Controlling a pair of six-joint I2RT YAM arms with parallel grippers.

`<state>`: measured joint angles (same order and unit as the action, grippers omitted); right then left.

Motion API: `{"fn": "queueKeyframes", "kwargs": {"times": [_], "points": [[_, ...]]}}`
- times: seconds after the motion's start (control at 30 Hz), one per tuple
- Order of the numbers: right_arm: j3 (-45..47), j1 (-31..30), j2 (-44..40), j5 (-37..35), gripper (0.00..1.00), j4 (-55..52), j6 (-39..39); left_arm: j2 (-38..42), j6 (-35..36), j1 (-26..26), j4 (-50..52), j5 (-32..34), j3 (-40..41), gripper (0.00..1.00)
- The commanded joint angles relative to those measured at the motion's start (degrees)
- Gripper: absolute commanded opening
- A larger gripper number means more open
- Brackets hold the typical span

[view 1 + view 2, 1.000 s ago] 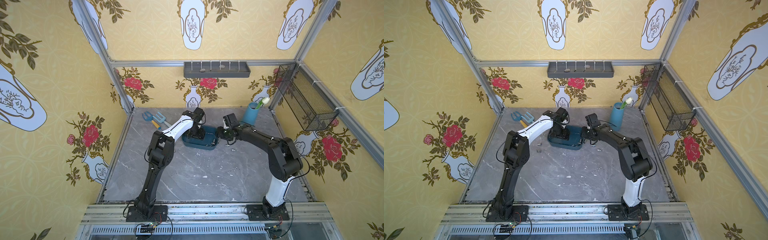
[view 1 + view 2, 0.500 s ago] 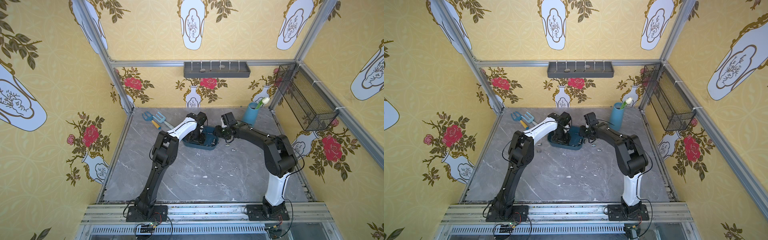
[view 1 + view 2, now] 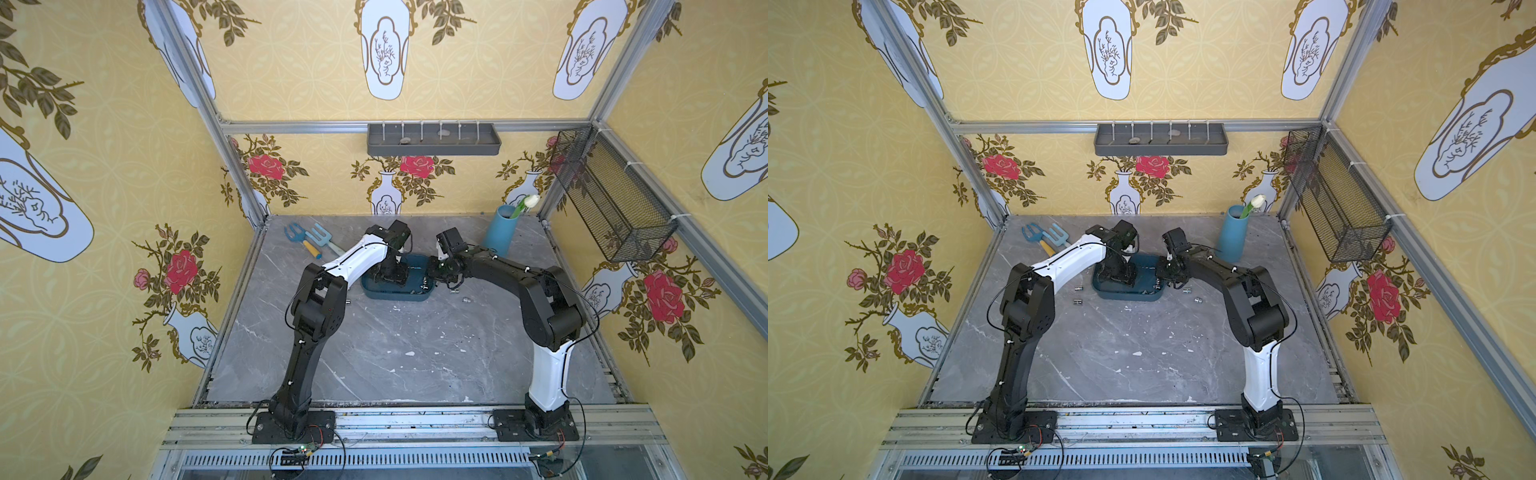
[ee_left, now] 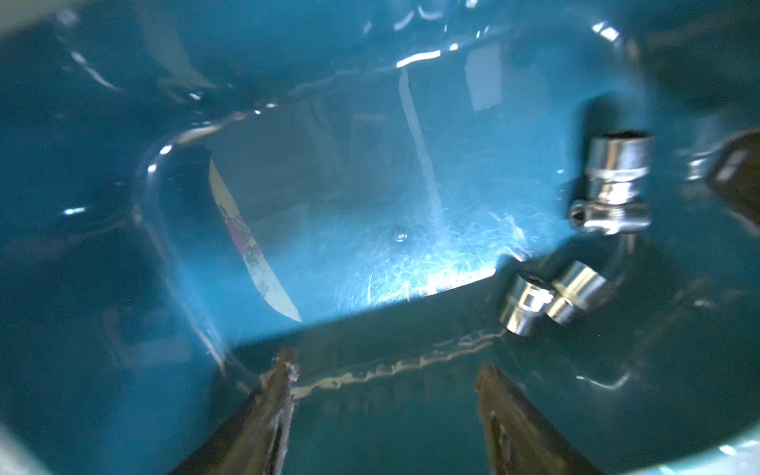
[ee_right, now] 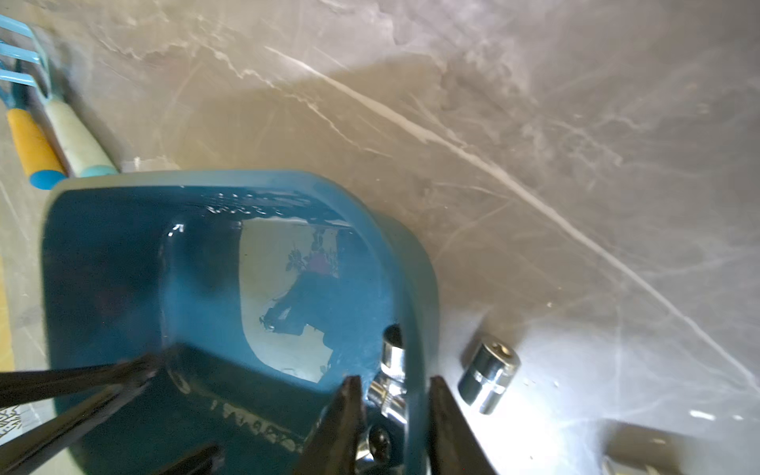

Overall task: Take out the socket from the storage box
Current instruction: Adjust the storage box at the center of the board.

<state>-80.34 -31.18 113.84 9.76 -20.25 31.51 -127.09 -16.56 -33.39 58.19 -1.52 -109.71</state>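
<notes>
Far left at the back, two garden forks (image 3: 309,241) lie on the marble table (image 3: 415,353). Next come two loose sockets (image 3: 1077,288) on the marble, just beside the left end of the storage box (image 3: 395,296). The box sits mid-table toward the back, with its long axis running left to right across the table. My left gripper (image 4: 386,368) is down inside the box with jaws wide apart and nothing between them. The remaining sockets (image 4: 617,164) are bunched at the box's right end. Two lie side by side, and another lies crosswise against the end of a fourth. Pale raised marks run along the inner wall; I cannot read them. My right gripper (image 5: 395,386) straddles the right-end wall, one finger inside and one outside. The jaws are narrow, with the wall and a socket between them, and I cannot tell whether they are pinching. Just outside that wall a loose socket (image 5: 489,378) lies on its side, showing its holed end. Further right and back stands a blue vase (image 3: 500,230) holding a white tulip (image 3: 531,201).
</notes>
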Motion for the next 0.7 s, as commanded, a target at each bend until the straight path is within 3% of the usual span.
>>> {"fn": "queueKeyframes", "kwargs": {"times": [0.0, 0.37, 0.67], "points": [[-1.61, -0.2, 0.39, 0.41, 0.19, -2.67, 0.33, 1.19, -0.97, 0.33, -2.37, 0.33, 1.49, 0.75], [-14.54, 0.06, 6.17, 5.51, 0.03, -21.18, -0.14, 5.62, -1.74, 1.12, -5.25, 0.77, 6.41, 0.74], [-19.1, 0.49, 7.05, 11.15, 0.0, -29.01, -0.34, 9.84, -2.2, 1.42, -7.21, -0.24, 10.12, 0.75]]}}
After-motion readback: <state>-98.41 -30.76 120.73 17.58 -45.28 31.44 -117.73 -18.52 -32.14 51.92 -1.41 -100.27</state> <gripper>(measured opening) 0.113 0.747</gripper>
